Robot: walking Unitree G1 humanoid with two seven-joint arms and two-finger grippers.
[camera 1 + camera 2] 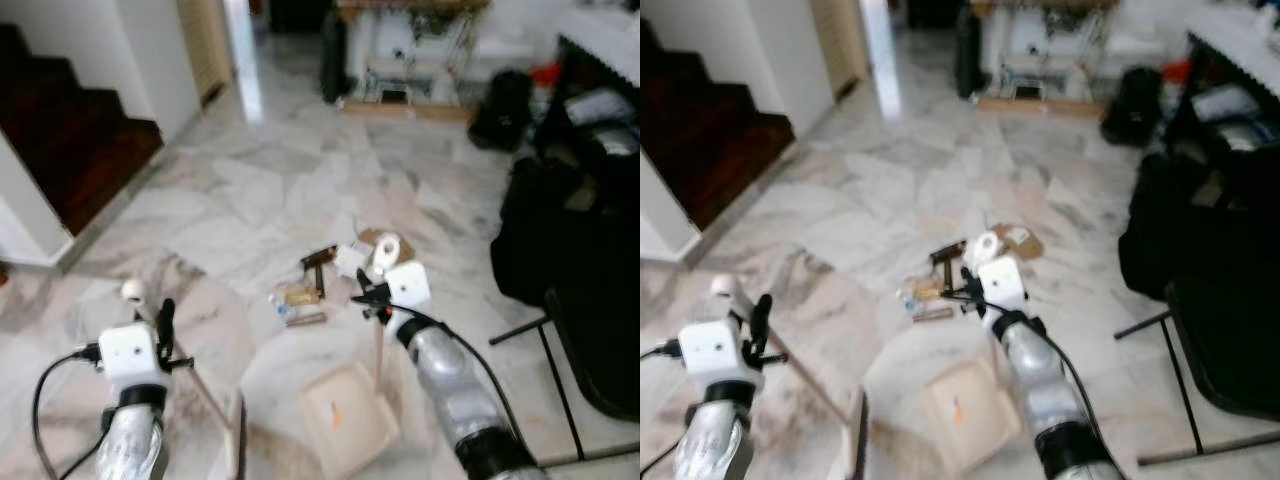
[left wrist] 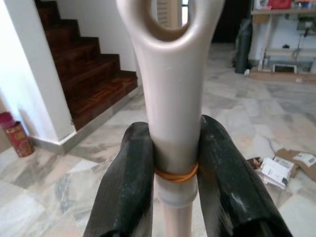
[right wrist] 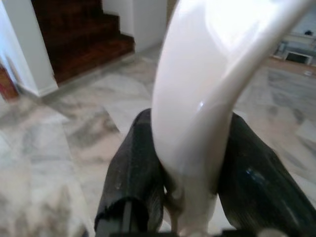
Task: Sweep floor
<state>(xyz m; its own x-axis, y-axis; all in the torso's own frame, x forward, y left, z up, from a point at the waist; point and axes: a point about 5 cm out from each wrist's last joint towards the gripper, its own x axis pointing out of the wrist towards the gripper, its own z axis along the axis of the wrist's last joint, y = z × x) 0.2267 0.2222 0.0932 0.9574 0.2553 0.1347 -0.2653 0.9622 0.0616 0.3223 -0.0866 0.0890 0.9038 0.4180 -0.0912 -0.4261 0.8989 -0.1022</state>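
My left gripper (image 1: 160, 322) is shut on the beige broom handle (image 1: 133, 291) near its looped top; the stick slants down to the brush (image 1: 236, 440) on the floor. In the left wrist view both fingers (image 2: 126, 187) clamp the broom handle (image 2: 173, 98) just above a rubber band. My right gripper (image 1: 374, 298) is shut on the upright cream handle (image 1: 385, 250) of the dustpan (image 1: 345, 415), which rests on the marble floor between the arms. The right wrist view shows that handle (image 3: 207, 89) squeezed between the fingers (image 3: 133, 173). A litter pile (image 1: 318, 280) of cardboard scraps and paper lies just beyond the dustpan.
Dark wooden stairs (image 1: 80, 130) rise at the left behind a white wall. A black chair with dark bags (image 1: 570, 250) stands at the right, its legs (image 1: 550, 380) reaching toward my right arm. A shelf (image 1: 410, 50) stands at the back. A red can (image 2: 17, 140) sits by the wall.
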